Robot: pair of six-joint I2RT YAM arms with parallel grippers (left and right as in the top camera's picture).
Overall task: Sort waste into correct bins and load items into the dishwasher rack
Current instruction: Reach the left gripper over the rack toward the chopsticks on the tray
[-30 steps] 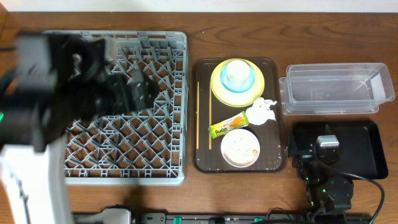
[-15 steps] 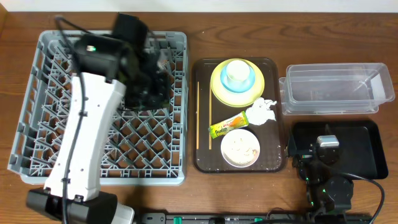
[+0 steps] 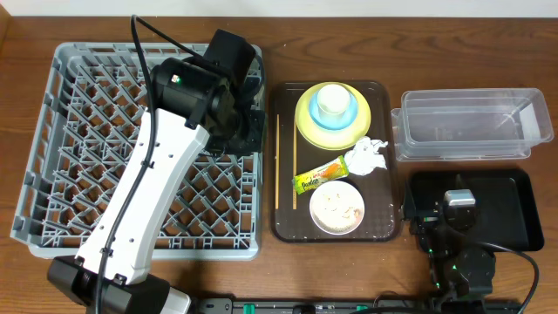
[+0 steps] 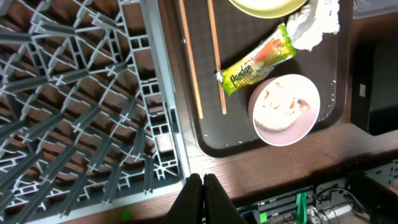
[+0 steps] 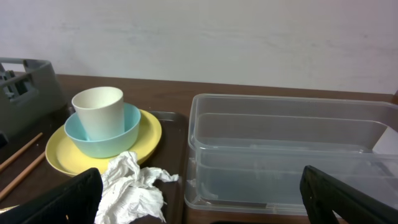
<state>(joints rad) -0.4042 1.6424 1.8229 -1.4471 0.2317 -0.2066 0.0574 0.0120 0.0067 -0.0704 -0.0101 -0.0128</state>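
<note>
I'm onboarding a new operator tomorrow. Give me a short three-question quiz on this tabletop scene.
1. True or false: the cream cup stands inside the light blue bowl.
2. The snack wrapper lies on: A) the dishwasher rack, B) the brown serving tray, C) the clear tub.
3. Fill in: the left gripper is ____ (open or shut).

Key: 1 true; 2 B; 3 shut.
</note>
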